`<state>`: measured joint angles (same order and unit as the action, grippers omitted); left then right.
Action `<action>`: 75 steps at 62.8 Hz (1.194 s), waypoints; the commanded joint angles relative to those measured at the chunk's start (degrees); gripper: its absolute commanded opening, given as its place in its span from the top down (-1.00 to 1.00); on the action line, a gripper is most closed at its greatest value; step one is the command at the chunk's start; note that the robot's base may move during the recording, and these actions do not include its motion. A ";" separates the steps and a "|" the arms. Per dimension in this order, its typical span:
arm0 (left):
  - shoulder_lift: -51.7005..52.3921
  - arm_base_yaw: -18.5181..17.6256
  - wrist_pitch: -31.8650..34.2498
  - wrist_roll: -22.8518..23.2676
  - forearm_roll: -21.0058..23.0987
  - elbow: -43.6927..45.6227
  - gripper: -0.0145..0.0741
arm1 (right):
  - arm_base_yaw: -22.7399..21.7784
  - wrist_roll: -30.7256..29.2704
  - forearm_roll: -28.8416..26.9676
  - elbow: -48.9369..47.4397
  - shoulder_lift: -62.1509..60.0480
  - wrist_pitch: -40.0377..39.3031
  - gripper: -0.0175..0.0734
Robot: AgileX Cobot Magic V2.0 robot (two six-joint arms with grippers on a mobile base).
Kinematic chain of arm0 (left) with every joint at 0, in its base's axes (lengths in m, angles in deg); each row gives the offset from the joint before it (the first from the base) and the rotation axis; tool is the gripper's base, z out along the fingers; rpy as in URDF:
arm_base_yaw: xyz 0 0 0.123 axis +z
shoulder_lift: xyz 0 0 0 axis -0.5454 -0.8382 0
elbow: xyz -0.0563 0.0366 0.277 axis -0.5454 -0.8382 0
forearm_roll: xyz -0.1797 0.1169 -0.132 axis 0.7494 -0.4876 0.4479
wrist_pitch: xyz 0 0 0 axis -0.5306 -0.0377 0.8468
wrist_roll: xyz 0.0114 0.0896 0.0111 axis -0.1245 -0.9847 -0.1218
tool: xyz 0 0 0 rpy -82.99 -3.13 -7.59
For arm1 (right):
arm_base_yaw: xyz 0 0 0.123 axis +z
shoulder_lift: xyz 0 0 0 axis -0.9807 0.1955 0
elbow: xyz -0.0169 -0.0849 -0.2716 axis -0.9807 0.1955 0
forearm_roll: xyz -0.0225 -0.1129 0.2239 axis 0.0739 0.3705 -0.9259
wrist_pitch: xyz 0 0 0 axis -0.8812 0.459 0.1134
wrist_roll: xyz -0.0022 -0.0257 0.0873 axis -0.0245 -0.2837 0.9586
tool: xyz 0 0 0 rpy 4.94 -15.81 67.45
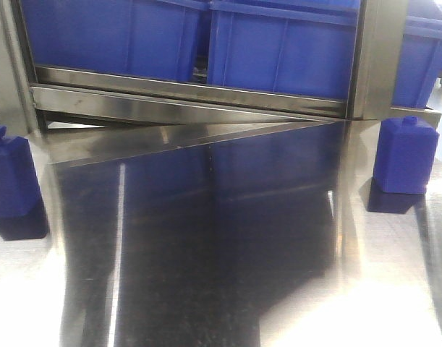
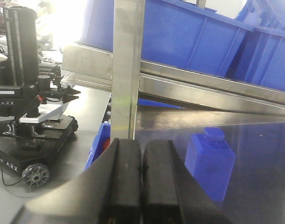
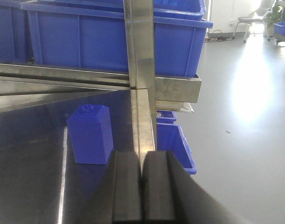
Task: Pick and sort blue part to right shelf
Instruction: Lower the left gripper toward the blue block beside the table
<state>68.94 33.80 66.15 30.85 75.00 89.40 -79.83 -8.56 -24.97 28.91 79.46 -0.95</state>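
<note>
1. Ahead-left of the right gripper (image 3: pixel 142 186): blue part (image 3: pixel 90 134), upright on the table (image 3: pixel 30 186); jaws pressed together, empty.
2. Ahead-right of the left gripper (image 2: pixel 141 182): another blue part; jaws closed, nothing held.
3. Risk: shelf post (image 3: pixel 141 70) dead ahead, a straight reach may clip it; unopened jaws could topple the part.

Tabletop (image 1: pixel 206 289): polished steel, glossy (near mirror). Right shelf frame (image 1: pixel 170 92), top of frame: brushed steel. Bins (image 1: pixel 278 50), blue part (image 1: pixel 405 155): smooth plastic, slight sheen. Left gripper pads (image 2: pixel 126 186): matt black.

Left gripper (image 2: pixel 141 156): was matte black, two flat fingers (image 2: pixel 126 179) with rounded tips.
Right gripper (image 3: pixel 142 165): was matte black too, its body flaring wider below.
</note>
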 commanded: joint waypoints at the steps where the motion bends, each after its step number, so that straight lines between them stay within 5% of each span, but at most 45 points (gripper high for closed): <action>1: 1.07 -0.08 5.35 -0.04 0.41 -1.32 0.39 | -0.33 -0.10 -0.03 -1.33 -1.13 -5.07 0.49; 26: 1.07 -0.08 6.07 -0.04 0.41 -1.32 0.39 | -0.33 -0.10 -0.03 -1.33 -1.13 -5.07 0.49; 44: 1.07 -0.08 17.73 0.21 0.54 0.92 0.39 | -0.33 -0.10 -0.03 -1.33 -1.13 -5.07 0.49; 56: -3.30 -0.08 3.56 0.21 0.54 15.55 0.32 | -0.33 -0.10 -0.03 -1.33 -1.13 -5.07 0.49; 75: -24.96 -0.21 -19.56 0.21 1.13 39.33 -0.43 | -0.33 -0.10 -0.03 -1.33 -1.13 -5.07 0.49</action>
<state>49.31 33.80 48.09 30.85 75.24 123.54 -79.83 -8.56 -24.97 28.91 79.46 -0.95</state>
